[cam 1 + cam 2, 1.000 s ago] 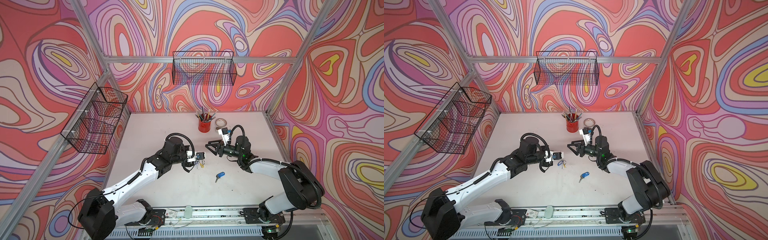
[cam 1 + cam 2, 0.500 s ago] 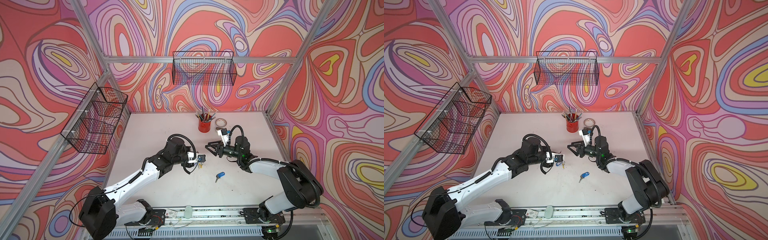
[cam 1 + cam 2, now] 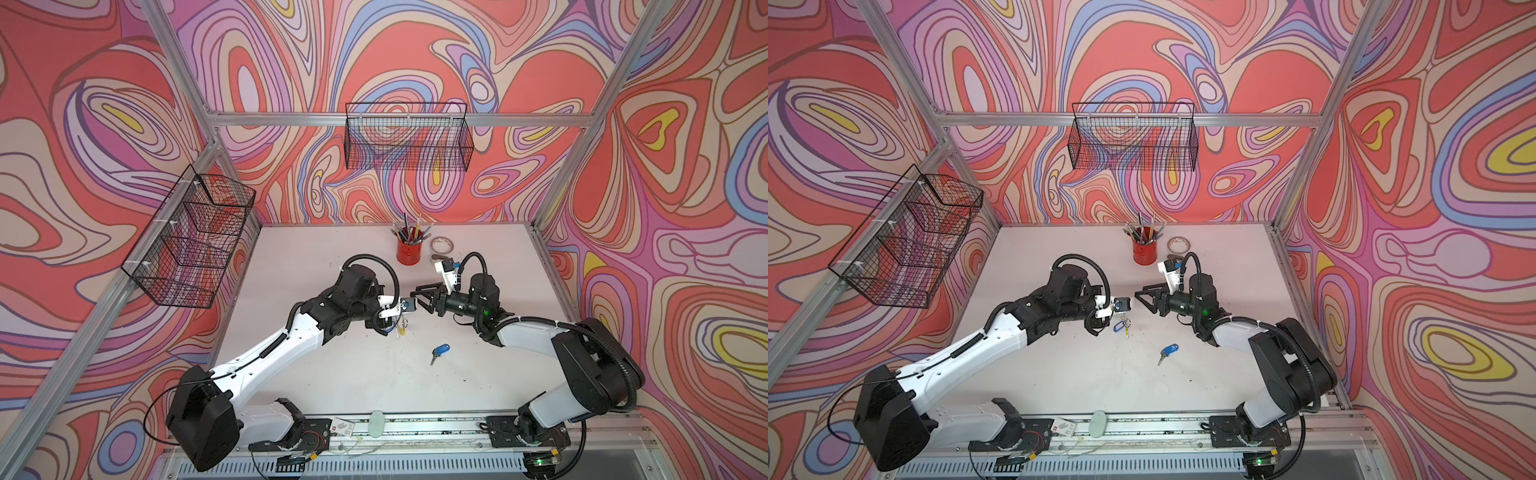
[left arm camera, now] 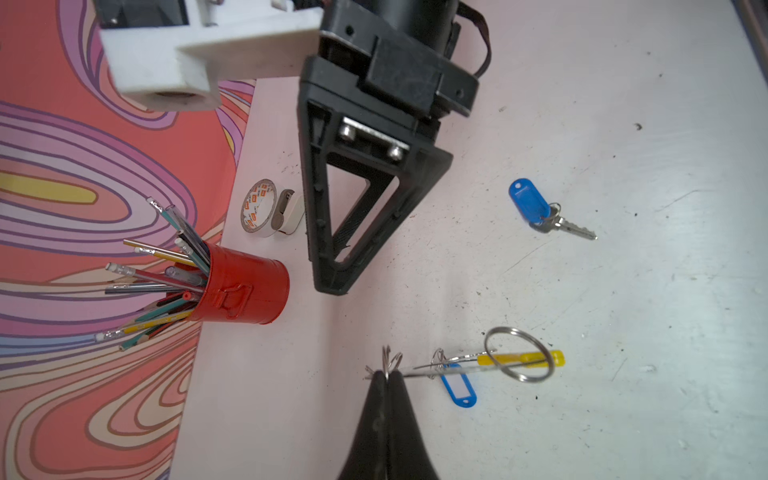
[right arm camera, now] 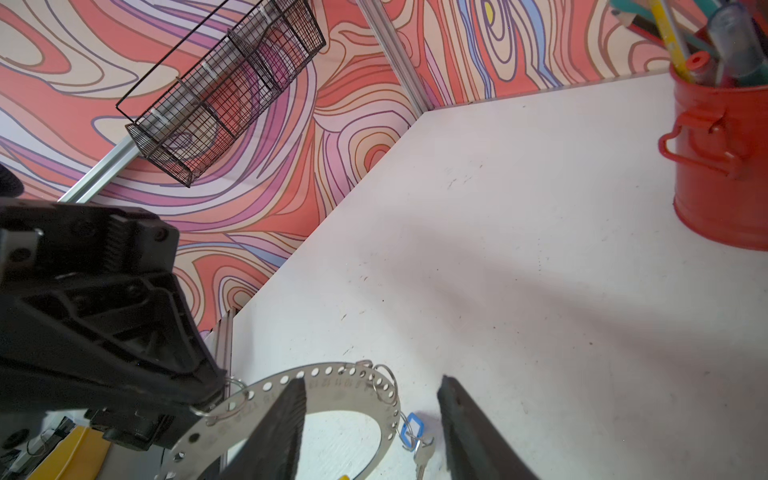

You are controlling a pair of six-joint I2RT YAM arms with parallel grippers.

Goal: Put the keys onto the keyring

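My left gripper (image 4: 386, 374) is shut on the rim of the keyring (image 5: 345, 384), a perforated silver hoop with a yellow segment (image 4: 519, 359), and holds it well above the table. One key with a blue tag (image 5: 411, 426) hangs from the hoop by its split ring. The other key with a blue tag (image 3: 440, 350) lies loose on the table towards the front, also seen in the left wrist view (image 4: 528, 203). My right gripper (image 5: 372, 384) faces the left one, open and holding nothing. The hoop's arc shows past its fingers (image 5: 291, 403). In both top views the right gripper (image 3: 1143, 302) is slightly apart from the keyring (image 3: 1126, 322).
A red cup of pencils (image 3: 409, 251) stands at the back, with a tape roll (image 3: 441, 244) and a small white device (image 4: 289, 212) beside it. Wire baskets hang on the left wall (image 3: 191, 237) and on the back wall (image 3: 409, 139).
My left gripper has edged slightly towards the right gripper with the keyring still in it. The right arm has hardly moved. The loose key lies where it was.
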